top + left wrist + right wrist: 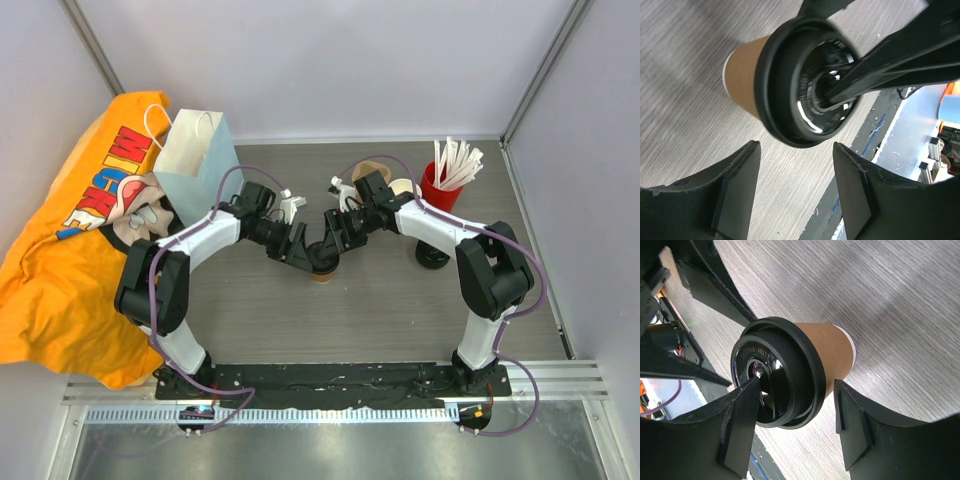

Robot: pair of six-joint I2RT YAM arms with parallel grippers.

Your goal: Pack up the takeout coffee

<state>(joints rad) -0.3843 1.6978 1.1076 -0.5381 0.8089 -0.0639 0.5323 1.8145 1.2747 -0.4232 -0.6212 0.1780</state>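
The takeout coffee (322,268), a brown kraft cup with a black lid, stands on the table between both grippers. In the left wrist view the cup (745,75) sits just beyond my left gripper (796,147), which is open and empty, with one fingertip on each side below the lid (790,125). In the right wrist view my right gripper (797,385) is open and straddles the lid's rim. One of its fingers (742,425) rests on the lid's recessed top, and the other stands apart beside the cup wall (830,350). From above, the left gripper (298,248) and right gripper (336,240) meet over the cup.
A white paper bag (195,160) with handles stands at the back left, beside an orange cloth (70,230). A red cup of white stirrers (445,180), brown cups (372,168) and loose black lids (432,257) are at the back right.
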